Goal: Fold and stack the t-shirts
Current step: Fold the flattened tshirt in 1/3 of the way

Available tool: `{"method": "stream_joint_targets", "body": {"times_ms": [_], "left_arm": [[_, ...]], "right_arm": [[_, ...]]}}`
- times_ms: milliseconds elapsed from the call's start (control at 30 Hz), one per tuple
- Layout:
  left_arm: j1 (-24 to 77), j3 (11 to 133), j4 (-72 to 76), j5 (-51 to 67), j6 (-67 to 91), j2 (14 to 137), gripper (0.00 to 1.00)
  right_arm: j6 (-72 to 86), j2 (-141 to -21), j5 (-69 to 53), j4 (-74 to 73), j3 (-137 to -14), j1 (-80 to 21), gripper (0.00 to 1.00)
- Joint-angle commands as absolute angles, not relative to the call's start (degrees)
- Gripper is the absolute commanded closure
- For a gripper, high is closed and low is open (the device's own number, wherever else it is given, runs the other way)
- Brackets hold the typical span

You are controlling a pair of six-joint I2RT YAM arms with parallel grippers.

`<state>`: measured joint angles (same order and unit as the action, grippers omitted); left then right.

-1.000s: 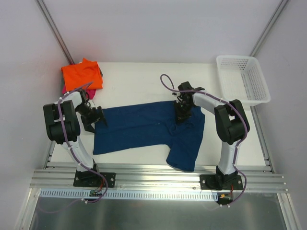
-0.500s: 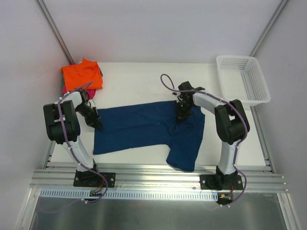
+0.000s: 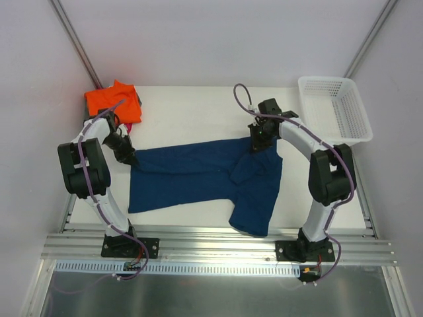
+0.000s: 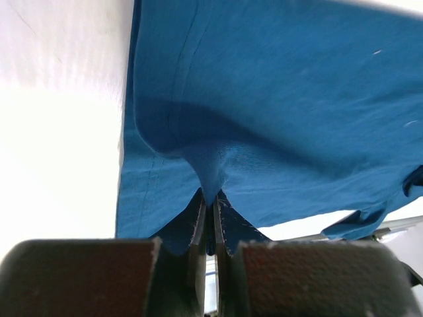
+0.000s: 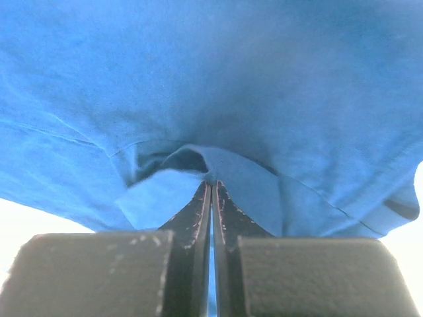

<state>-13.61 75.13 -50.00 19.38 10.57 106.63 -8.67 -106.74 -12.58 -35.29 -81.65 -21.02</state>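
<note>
Pinching the upper layer of the navy blue t-shirt at two spots, the left pincer and right pincer are each pressed together on a small tent of cloth. The shirt lies spread across the middle of the white surface. Done well, the fold probably calls for both arms to rise evenly, keep the edge between them taut and carry it toward the far side in step, so the cloth lands square rather than dragged askew. Only the overhead view shows the whole garment, one part trailing toward the near edge, plus the folded orange t-shirt at the far left corner and the white lattice basket at far right. Only the wrist views show the grips themselves: fabric drawn up into each closed pinch, with a stitched hem running beside the left one.
</note>
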Motion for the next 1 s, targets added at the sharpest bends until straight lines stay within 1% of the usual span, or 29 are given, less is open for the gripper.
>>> {"method": "stream_joint_targets", "body": {"times_ms": [0, 300, 467, 600, 800, 967], "left_arm": [[-14.1, 78.5, -51.9, 18.5, 8.6, 105.5, 1.0], [-14.0, 91.0, -52.1, 15.1, 6.8, 112.7, 1.0], [-13.7, 95.4, -51.9, 14.4, 5.6, 117.1, 1.0], [-12.9, 98.5, -51.9, 14.6, 4.7, 120.3, 1.0], [-11.3, 104.2, -51.9, 14.7, 3.3, 122.9, 1.0], [-9.4, 109.3, -50.6, 13.9, 2.2, 123.8, 1.0]], "right_arm": [[-10.2, -101.8, -11.4, -34.5, -82.8, -19.9, 0.99], [-12.7, -99.8, -9.5, -34.6, -83.8, -13.9, 0.99], [-14.1, -99.1, -8.7, -34.0, -85.0, -10.3, 0.99], [-15.0, -99.7, -8.4, -32.9, -87.5, -8.7, 0.99], [-16.4, -103.0, -8.0, -32.4, -96.0, -7.5, 0.99], [-16.4, -104.1, -8.3, -30.6, -97.0, -6.7, 0.99]]}}
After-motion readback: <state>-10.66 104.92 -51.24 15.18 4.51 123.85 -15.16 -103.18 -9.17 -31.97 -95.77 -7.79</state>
